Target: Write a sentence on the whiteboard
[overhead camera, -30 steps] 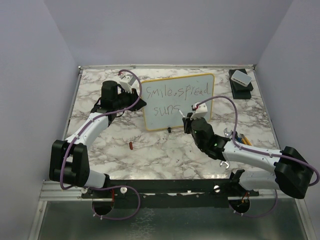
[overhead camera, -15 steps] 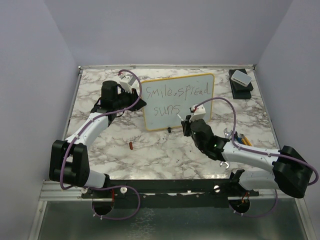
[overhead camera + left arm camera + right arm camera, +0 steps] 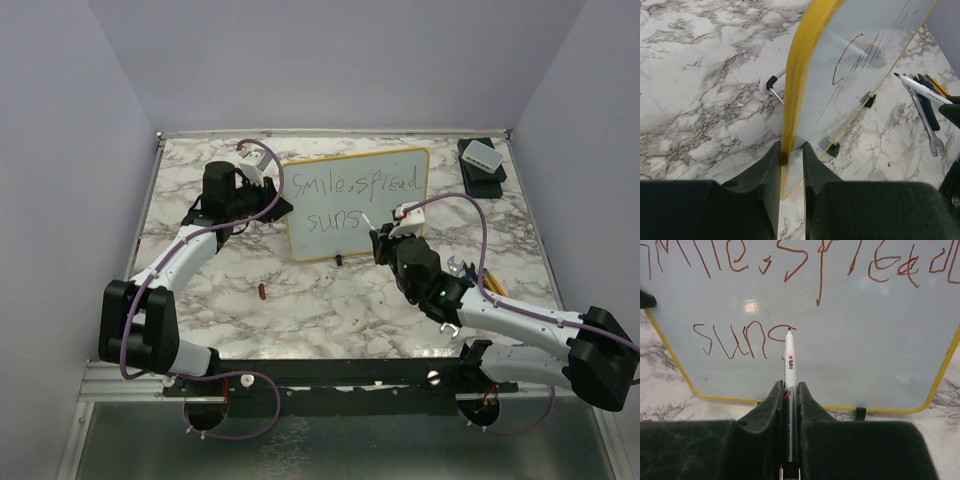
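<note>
**1. R gripper** (image 3: 383,232): fingers pinched narrow on marker (image 3: 789,357), barrel between them, tip fwd.
Change vs. a sec ago: wrist has gone up and slightly right in top view, and the forearm has swung toward the lower right. Marker tip now sits higher on the board face.
Contact of tip w/ face: cannot tell.

**2. Sentence** (image 3: 790,265): top line "smile, spread" done. Lower line, at left of R wrist view, reads "suns", w/ the last "s" partly hidden behind the marker.
Judged: 4th letter "s" written, "hine" still to do, so past halfway.

**3. Whiteboard** (image 3: 320,245): upright on small black feet (image 3: 833,149), centre of top view.
L gripper (image 3: 790,150): fingers clamped narrow on its yellow left rim, steadying it.

**4. Surroundings:**
- Marble table (image 3: 330,310).
- Small red item, prob. marker cap (image 3: 262,291), lower left of board, well apart.
- White box on black base (image 3: 483,160), upper right.
- Wrench (image 3: 925,122) and pens/pencils (image 3: 490,280), right of board, near R arm.

**5. Obstructions:**
- Board face right of "suns" is bare, w/ nothing between tip and face.
- R arm's purple cable (image 3: 470,215) loops by the board's right edge. Judged a snag risk as the writing moves rightward.
</note>
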{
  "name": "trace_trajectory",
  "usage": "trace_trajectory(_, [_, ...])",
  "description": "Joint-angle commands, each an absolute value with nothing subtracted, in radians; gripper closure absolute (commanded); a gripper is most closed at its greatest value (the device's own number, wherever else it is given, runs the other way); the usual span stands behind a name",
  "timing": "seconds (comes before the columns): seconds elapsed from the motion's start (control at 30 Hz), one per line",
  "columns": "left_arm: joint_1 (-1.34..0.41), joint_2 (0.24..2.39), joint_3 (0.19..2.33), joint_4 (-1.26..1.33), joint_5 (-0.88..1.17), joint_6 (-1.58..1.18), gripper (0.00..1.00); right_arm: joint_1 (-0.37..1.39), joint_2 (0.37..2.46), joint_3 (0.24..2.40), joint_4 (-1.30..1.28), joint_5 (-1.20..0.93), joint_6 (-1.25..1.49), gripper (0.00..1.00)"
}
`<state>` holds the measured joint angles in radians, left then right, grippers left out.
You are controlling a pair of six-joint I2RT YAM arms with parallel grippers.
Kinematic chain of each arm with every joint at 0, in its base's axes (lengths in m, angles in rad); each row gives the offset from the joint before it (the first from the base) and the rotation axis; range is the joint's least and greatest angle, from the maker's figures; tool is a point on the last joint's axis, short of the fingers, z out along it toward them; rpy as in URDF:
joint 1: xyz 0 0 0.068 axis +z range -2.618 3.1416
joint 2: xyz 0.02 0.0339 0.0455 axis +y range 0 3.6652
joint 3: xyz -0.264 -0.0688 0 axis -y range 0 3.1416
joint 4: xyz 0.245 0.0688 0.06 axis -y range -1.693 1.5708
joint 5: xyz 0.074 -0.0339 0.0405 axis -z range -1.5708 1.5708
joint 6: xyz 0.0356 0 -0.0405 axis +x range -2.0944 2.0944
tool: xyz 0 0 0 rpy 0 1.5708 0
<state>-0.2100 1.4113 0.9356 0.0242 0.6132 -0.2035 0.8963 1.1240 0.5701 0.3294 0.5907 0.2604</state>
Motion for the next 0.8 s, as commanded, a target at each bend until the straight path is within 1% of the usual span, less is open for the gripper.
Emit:
trace_trajectory(0.0, [-0.218,1.403,0.936,0.002,0.597,-0.202,0.91,0.889,1.124,0.596,0.381,0.667,0.172,0.99])
trace_trajectory(0.43, [-0.219,1.4,0.936,0.002,0.595,-0.201,0.91,0.851,1.189,0.632,0.466,0.648,0.107,0.99])
trace_trajectory(0.77, [-0.219,1.402,0.936,0.002,0.596,-0.201,0.91,0.849,1.175,0.58,0.371,0.634,0.22,0.99])
